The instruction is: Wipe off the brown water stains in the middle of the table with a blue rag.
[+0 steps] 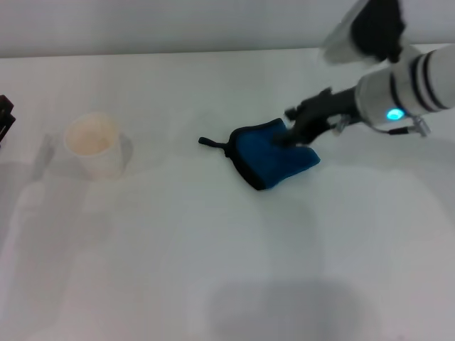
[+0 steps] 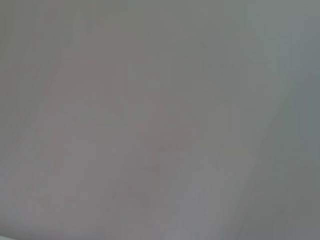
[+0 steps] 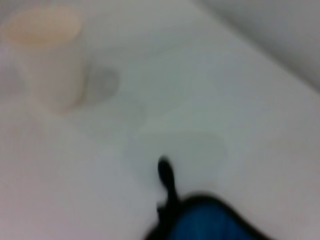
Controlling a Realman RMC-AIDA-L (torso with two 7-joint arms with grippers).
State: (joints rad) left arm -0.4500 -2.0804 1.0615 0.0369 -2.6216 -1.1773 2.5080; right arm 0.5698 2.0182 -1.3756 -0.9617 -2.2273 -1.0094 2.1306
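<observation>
— White worktop (image 1: 213, 284), plain wall behind it, not much else in the room to look at. Where's the stain (image 3: 175, 150)?

— Barely shows. In the right wrist view there's a faint, pale patch with a soft irregular edge on the worktop, just past the loop (image 3: 166, 175) of the rag (image 3: 215, 222), between the rag and the cup (image 3: 45, 55). From the head view I honestly can't pick it out.

— And the rag?

— Blue, crumpled, near the middle of the worktop a bit toward the robot's right (image 1: 274, 156). Its black loop (image 1: 210, 143) sticks out toward the robot's left, so the long axis runs roughly side to side, pointing at the cup (image 1: 94, 144).

— Who's near it?

— The right end effector (image 1: 293, 136). It reaches in from the robot's right and is opening over the rag's far right edge, not pinching the cloth.

— So which way does it need to go?

— My guess: back to the right, leaving the rag where it lies, since the end effector is opening. The cup sits along the line of the loop, well apart.

— Left arm?

— Only a dark bit at the left edge (image 1: 6, 117); its end effector I can't see.
</observation>
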